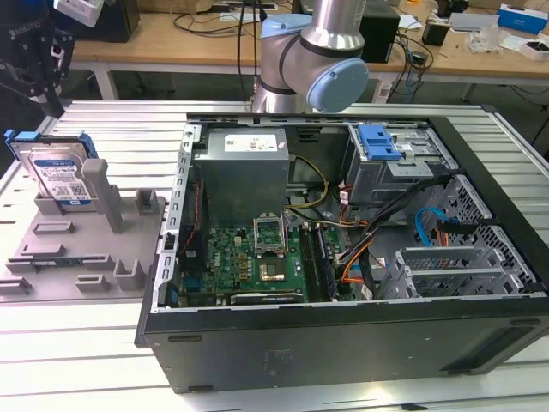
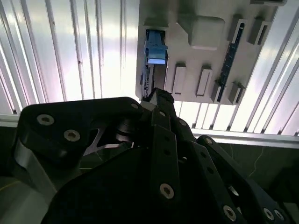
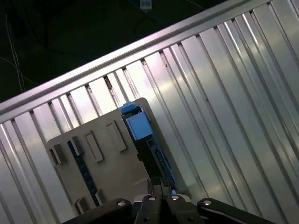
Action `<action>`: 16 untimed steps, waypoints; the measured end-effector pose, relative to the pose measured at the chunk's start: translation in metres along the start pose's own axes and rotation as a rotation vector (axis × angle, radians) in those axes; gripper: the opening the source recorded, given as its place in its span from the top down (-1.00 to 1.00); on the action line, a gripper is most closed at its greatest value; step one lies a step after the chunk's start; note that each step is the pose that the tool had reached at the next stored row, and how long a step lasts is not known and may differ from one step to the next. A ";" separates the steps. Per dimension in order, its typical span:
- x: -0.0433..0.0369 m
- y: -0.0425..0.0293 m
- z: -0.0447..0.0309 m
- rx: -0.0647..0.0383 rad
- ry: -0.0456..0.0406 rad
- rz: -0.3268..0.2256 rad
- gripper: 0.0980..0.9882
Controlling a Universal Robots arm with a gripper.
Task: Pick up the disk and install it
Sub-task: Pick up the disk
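The disk is a silver drive with a white-and-blue label in a bright blue frame. It stands on edge in a slot of the grey fixture plate at the exterior view's left. My black gripper hangs above it, clear of its top edge and holding nothing. In both wrist views the disk shows edge-on, with its blue end tab beyond the gripper.
An open computer case lies on the ribbed metal table, with a motherboard, cables, a grey power supply and a drive bay with a blue latch. The arm's base stands behind it. Grey posts rise beside the disk.
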State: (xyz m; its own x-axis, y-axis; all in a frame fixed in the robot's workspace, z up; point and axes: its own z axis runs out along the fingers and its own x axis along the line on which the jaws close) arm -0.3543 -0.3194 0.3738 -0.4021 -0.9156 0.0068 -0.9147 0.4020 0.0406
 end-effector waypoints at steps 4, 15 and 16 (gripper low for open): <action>0.0000 -0.0001 0.0015 0.001 0.0054 -0.096 0.98; -0.0003 -0.0001 0.0051 0.008 0.0280 -0.344 0.98; -0.0005 0.0000 0.0050 0.008 0.0323 -0.360 0.98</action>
State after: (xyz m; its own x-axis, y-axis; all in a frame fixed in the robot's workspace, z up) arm -0.3543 -0.3189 0.3687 -0.0532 -0.9983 0.0252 -0.9978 0.0541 0.0379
